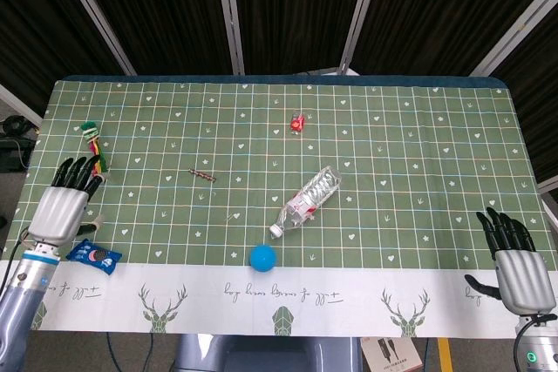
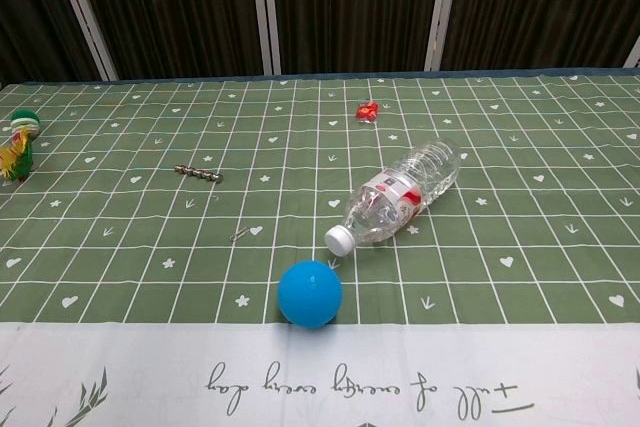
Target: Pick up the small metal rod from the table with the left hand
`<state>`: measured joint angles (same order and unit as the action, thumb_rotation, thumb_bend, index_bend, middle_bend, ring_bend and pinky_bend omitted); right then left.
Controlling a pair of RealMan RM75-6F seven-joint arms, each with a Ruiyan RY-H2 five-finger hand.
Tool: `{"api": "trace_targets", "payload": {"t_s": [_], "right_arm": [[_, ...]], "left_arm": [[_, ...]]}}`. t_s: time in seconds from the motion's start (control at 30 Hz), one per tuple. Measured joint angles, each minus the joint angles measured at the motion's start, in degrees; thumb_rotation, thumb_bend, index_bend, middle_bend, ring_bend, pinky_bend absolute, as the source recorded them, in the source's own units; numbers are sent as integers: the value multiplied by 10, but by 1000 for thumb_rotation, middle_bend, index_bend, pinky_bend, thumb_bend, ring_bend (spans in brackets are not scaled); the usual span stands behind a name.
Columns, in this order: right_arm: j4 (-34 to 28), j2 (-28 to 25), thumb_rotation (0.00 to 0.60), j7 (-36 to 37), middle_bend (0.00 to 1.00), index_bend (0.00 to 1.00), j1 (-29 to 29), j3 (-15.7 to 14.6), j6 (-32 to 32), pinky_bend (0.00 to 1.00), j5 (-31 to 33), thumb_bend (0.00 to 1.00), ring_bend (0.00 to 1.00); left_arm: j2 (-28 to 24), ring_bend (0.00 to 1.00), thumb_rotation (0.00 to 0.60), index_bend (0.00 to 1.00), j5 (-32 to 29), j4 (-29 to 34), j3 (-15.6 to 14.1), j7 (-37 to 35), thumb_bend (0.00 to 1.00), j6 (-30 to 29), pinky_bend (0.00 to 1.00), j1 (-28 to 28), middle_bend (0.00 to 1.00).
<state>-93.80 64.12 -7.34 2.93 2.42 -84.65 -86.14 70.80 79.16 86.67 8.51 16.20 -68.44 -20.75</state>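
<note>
The small metal rod [image 1: 202,174] lies untouched on the green checked surface [image 1: 418,128], the pickup not yet begun. The left hand [image 1: 63,206] hovers near the surface's left edge, fingers apart and holding nothing, well apart from the rod, which sits to its right and farther back.
</note>
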Motion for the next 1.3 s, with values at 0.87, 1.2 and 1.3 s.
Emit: {"api": "trace_targets", "payload": {"t_s": [0.87,1.2,1.3], "right_arm": [[-31,-30,600,35,0,0,1,0,36,88,44,59,0],[-34,-34,600,47,0,0,-1,2,39,88,50,58,0],[-34,-35,600,49,0,0,-1,2,39,88,50,58,0]], "left_arm": [[247,0,600,428,-106,-363,50,45,297,235,0,-234,0],[318,0,600,472,-109,-454,49,44,294,271,0,-286,0],[335,0,600,474,-109,-476,49,42,295,276,0,-297,0]]}}
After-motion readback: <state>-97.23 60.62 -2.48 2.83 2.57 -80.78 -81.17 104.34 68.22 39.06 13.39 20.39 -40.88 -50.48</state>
